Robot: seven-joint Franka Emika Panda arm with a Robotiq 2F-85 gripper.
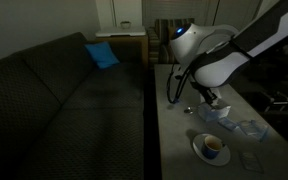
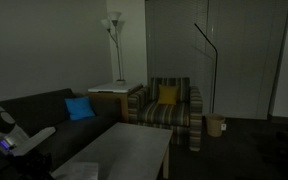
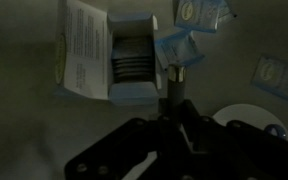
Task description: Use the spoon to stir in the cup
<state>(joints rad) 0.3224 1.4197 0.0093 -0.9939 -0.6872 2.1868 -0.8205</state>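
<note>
Small dark blue cup [image 1: 213,146], brownish inside

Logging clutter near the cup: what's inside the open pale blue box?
Wrist view: the box holds a row of dark sachets standing on edge. What lies under them is covered. The spoon on the table is outside the box.

Cup [image 1: 213,146]: small, dark blue, brownish inside, upright on saucer [image 1: 197,150]. Spoon [image 3: 174,82]: on the table, dim.
</note>
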